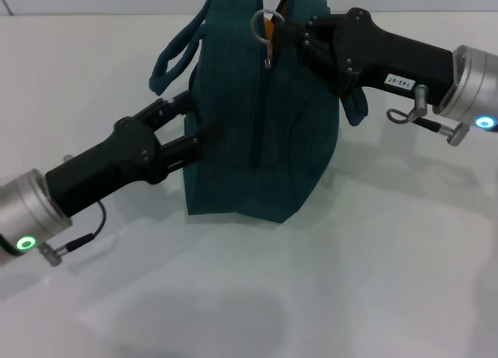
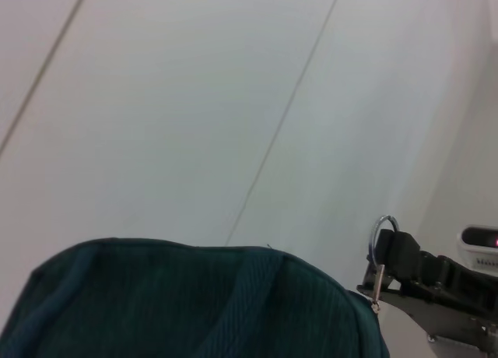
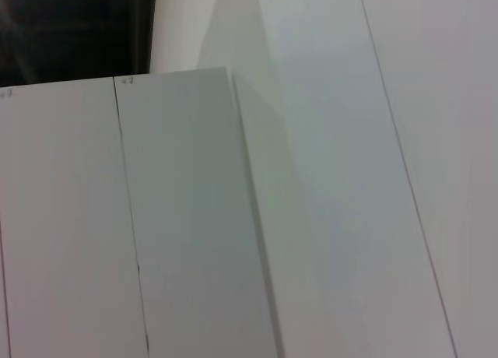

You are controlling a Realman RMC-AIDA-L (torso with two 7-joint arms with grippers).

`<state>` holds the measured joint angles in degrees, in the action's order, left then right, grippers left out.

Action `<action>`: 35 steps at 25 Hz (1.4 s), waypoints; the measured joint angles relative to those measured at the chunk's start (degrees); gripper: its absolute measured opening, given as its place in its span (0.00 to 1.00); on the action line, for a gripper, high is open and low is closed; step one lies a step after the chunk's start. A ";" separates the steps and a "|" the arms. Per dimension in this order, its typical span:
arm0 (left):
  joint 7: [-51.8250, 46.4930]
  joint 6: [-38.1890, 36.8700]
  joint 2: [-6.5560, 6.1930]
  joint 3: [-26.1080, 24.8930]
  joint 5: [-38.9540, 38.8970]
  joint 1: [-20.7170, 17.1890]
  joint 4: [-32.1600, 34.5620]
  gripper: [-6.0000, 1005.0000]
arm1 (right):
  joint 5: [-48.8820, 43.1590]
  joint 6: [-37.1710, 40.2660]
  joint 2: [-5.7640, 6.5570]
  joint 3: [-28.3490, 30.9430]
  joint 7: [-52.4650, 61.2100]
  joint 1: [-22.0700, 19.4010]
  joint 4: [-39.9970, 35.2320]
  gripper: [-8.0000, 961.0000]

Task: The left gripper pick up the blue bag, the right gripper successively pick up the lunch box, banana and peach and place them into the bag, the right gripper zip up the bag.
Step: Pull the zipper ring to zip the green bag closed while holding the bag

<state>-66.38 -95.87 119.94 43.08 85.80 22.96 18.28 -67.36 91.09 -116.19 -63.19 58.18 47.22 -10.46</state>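
Standing upright on the white table (image 1: 373, 280), the blue bag (image 1: 257, 140) looks soft and slumpy (fabric that folds under any push). The left gripper (image 1: 187, 132) presses in at its side, fingers spread wide against the cloth. The right gripper (image 1: 299, 33) sits at the top, jaws closed on the zip by the ring pull (image 1: 262, 21). That small metal tab is the sensible hold; the cloth will likely drag unless braced.
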 joint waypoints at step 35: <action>0.06 5.64 -0.23 4.18 -1.34 3.41 -3.14 0.13 | 0.23 -1.34 0.00 0.12 0.00 0.68 0.41 0.01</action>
<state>-66.32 -90.23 119.71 47.26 84.46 26.37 15.14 -67.13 89.75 -116.19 -63.07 58.18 47.90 -10.05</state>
